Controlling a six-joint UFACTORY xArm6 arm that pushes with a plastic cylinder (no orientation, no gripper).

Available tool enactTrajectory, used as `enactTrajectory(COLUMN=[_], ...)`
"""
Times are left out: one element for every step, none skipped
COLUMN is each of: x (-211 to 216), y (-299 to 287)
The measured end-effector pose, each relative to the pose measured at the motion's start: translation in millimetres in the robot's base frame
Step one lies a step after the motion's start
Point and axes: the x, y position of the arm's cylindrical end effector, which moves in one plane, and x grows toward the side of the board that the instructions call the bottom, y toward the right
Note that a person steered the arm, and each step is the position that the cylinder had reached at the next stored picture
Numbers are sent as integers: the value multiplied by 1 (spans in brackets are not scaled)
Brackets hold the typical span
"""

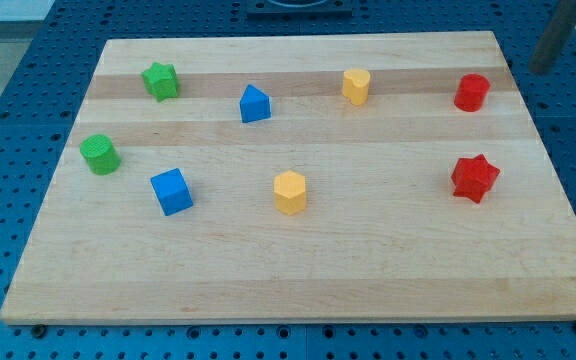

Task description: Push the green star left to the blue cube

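Observation:
The green star (160,80) sits near the board's top left corner. The blue cube (171,191) lies below it, toward the view's bottom, at the left of the board, well apart from the star. My rod comes in at the view's top right, and my tip (541,68) is just off the board's top right corner, far to the right of the star and cube and touching no block.
A green cylinder (99,154) lies between star and cube, slightly left. A blue pointed block (254,104) is right of the star. A yellow heart (356,86), yellow hexagon (289,192), red cylinder (472,92) and red star (474,178) lie further right. The wooden board (298,280) rests on a blue pegboard.

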Motion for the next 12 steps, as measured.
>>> enactTrajectory(x=[0,-1,-6,-48,-48,-69,-77,-77,-88,-88,-87,-87], y=[0,0,-6,-66,-66,-117,-142,-147,-183,-183,-216,-287])
